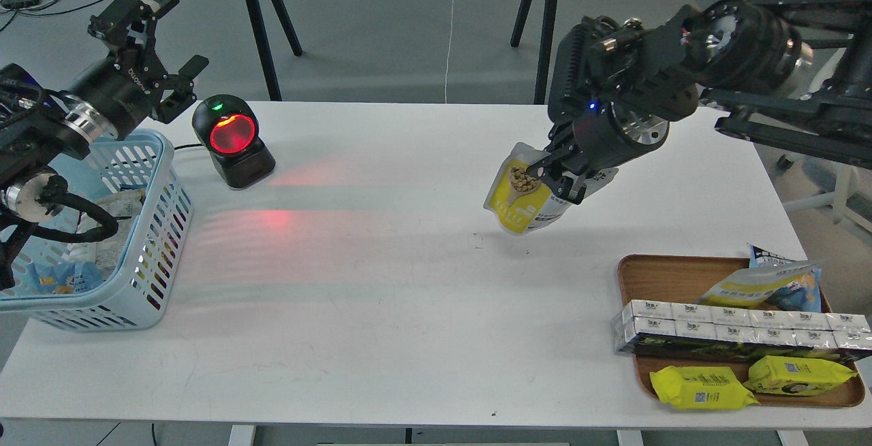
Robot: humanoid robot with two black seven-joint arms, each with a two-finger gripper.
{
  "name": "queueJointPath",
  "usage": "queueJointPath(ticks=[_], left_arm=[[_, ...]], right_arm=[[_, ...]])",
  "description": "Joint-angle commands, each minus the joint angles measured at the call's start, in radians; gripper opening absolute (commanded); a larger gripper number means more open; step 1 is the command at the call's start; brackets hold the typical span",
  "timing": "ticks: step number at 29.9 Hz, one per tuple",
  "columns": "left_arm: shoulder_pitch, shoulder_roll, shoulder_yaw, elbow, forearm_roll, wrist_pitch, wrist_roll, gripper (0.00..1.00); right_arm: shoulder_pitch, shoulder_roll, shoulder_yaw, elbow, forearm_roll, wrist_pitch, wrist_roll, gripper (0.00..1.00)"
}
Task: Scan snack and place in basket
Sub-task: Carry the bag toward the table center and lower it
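Had the right hand (560,172) clamped on the snack (524,194) mid-air over the counter (381,282), left hand (153,58) open above the basket (146,255), could've slipped or missed the scanner (231,139).

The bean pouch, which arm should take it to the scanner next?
The right. Its claw already holds the pouch above the table, facing the scanner. The left claw is empty, up by the basket.
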Motion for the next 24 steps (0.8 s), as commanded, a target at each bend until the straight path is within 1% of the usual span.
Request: queueJointPath(ticks=[1, 4, 10, 17, 22, 23, 24], left_arm=[[-0.006, 0.003, -0.001, 0.0, 0.0, 0.0, 0.0, 1.0], [-0.007, 0.005, -0.001, 0.0, 0.0, 0.0, 0.0, 1.0], [-0.007, 0.002, 0.0, 0.0, -0.001, 0.0, 0.0, 1.0], [-0.006, 0.002, 0.0, 0.0, -0.002, 0.0, 0.0, 1.0], [-0.003, 0.002, -0.001, 0.0, 0.0, 0.0, 0.0, 1.0], [-0.003, 0.0, -0.001, 0.0, -0.001, 0.0, 0.0, 1.0], [-0.003, 0.0, -0.001, 0.0, 0.0, 0.0, 0.0, 1.0]], right_arm=[[-0.002, 0.115, 0.002, -0.034, 0.001, 0.0, 0.0, 0.0], [-0.002, 0.186, 0.003, -0.055, 0.001, 0.0, 0.0, 0.0], [-0.015, 0.29, -0.001, -0.061, -0.002, 0.0, 0.0, 0.0], [-0.026, 0.353, -0.013, -0.077, -0.004, 0.0, 0.0, 0.01], [-0.054, 0.41, -0.015, -0.117, -0.008, 0.0, 0.0, 0.01], [-0.054, 0.417, -0.015, -0.126, -0.008, 0.0, 0.0, 0.01], [-0.055, 0.427, -0.015, -0.138, -0.007, 0.0, 0.0, 0.03]])
